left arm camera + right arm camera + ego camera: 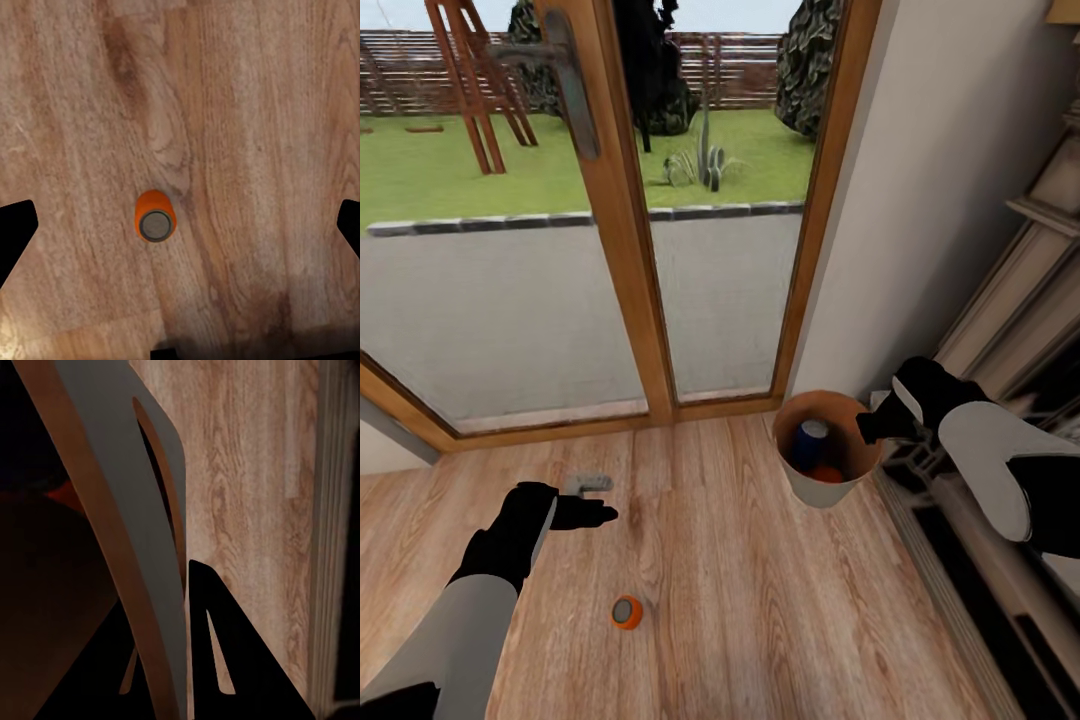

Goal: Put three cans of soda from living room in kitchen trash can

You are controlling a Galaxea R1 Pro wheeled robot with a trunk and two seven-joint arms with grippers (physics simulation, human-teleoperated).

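**Bin held at the rim, one can loose on the floor**

Right gripper [876, 424] is clamped on the rim of the trash can [800, 478], and the right wrist view confirms it: one black finger [225, 660] outside the pale grey wall [127, 525], the other inside, pinching it tight. That bin stands on the pale wood floor [760, 600] beside the wall, close to the wood-framed glass door [630, 250], and it looks tipped a little. Inside it, two soda cans: one showing its blue band and silvery top [809, 440], another showing orange [824, 473] lower down.

Over on the other side, the third soda can [626, 612] stands upright on the boards, well apart from the bin. Left gripper [595, 514] hangs above the floor with nothing in it. From the left wrist camera the can [154, 216] sits left of centre between two black fingertips [15, 229] spread wide at the edges, jaws parted and empty. A small grey object [593, 484] lies on the floor just beyond that gripper.
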